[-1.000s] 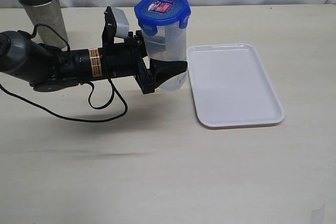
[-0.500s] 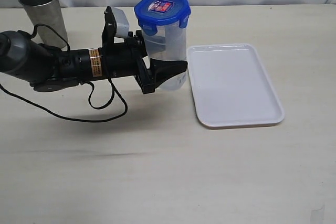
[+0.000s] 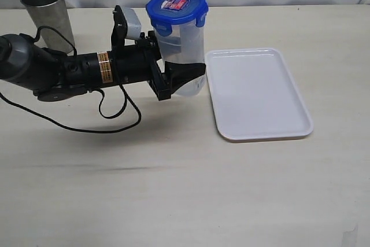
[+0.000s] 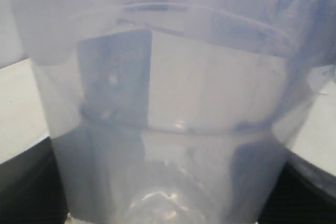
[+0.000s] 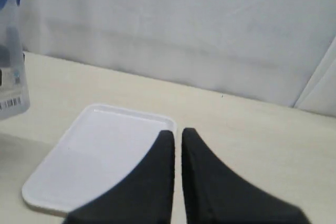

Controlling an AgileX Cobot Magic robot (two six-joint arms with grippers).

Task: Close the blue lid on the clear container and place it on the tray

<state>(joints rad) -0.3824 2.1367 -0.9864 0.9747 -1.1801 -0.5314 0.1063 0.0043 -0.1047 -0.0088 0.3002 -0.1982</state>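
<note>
While gripped, clear container (image 3: 185,47) upright, blue lid (image 3: 176,7) uppermost

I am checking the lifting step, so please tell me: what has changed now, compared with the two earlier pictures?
The left gripper, shut on the clear container, has risen a little and drifted slightly toward the left of the exterior view. It carries the container with the blue lid closed on top. Nothing was let go. The tray and the metal cup stayed where they were.
</note>
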